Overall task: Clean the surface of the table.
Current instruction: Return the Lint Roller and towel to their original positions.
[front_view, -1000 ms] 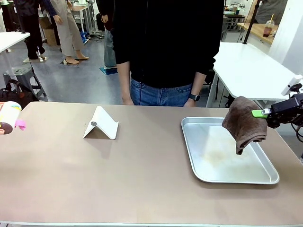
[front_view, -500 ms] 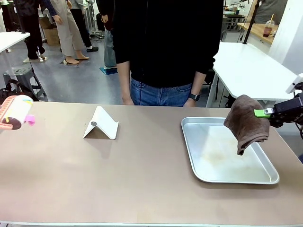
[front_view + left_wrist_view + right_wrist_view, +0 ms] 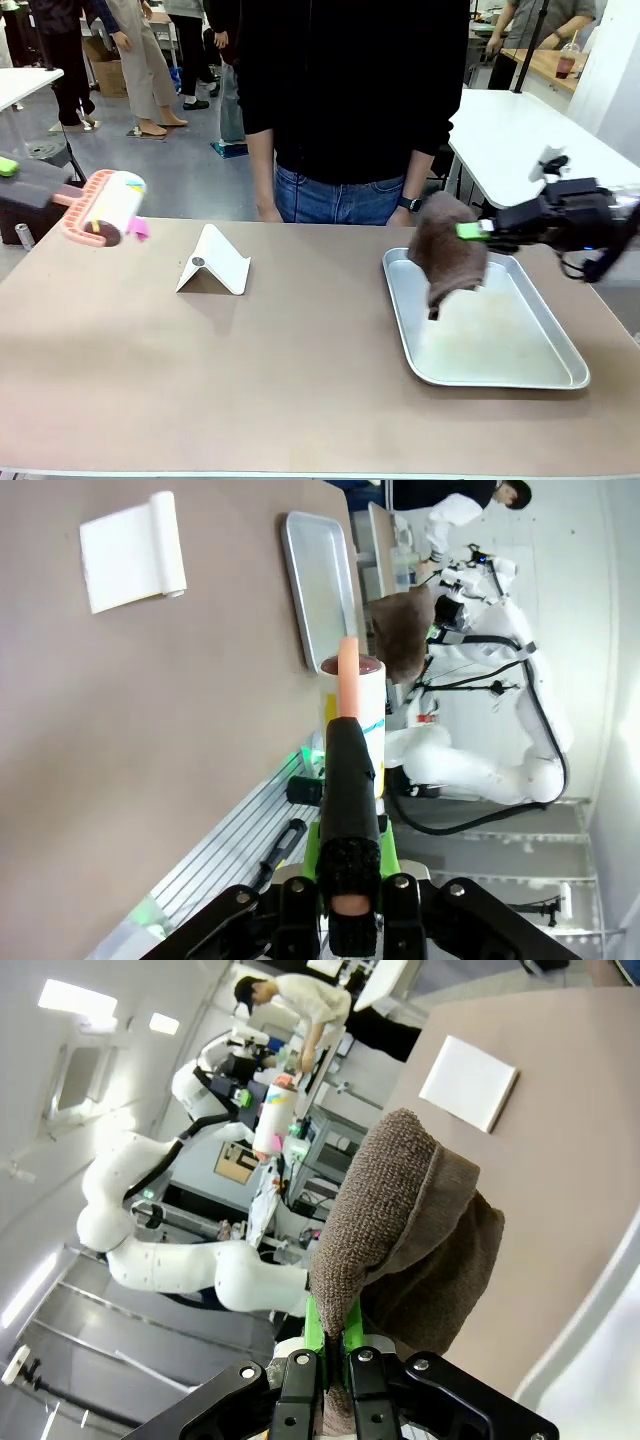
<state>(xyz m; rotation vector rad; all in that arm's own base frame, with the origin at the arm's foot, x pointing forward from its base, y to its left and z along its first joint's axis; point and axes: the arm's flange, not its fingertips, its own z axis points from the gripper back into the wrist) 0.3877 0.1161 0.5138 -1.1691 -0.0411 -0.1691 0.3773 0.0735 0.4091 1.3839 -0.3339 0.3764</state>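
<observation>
One brown worktop [image 3: 250, 370] stretches across the front view, and two things rest on it: one white folded stand [image 3: 213, 262] left of the middle, and one shallow silver metal tray [image 3: 560, 372] at the right; a small dark cylinder [image 3: 22, 235] is off the worktop, beyond its left edge. One person in a dark top and jeans [image 3: 345, 120] stands at the far side, just behind the worktop's rim, with one wristwatch [image 3: 411, 206] showing on the arm nearer the tray. Two claws are up in the air. The right claw [image 3: 478, 230] comes in from the right and is clamped shut on one brown towel [image 3: 447, 252], which hangs in folds above the tray's far-left part, clear of the metal; in the right wrist view the same towel [image 3: 400, 1230] bunches over the closed green pads [image 3: 322, 1332]. The left claw [image 3: 349, 900] is closed on the black handle of one lint roller [image 3: 108, 205], held above the worktop's far left corner with its pink frame and white roll pointing toward the middle; a bit of magenta sheet [image 3: 138, 229] dangles from the roll. In the left wrist view the roller [image 3: 352, 695] stands out straight from the claw, well above the brown surface.
</observation>
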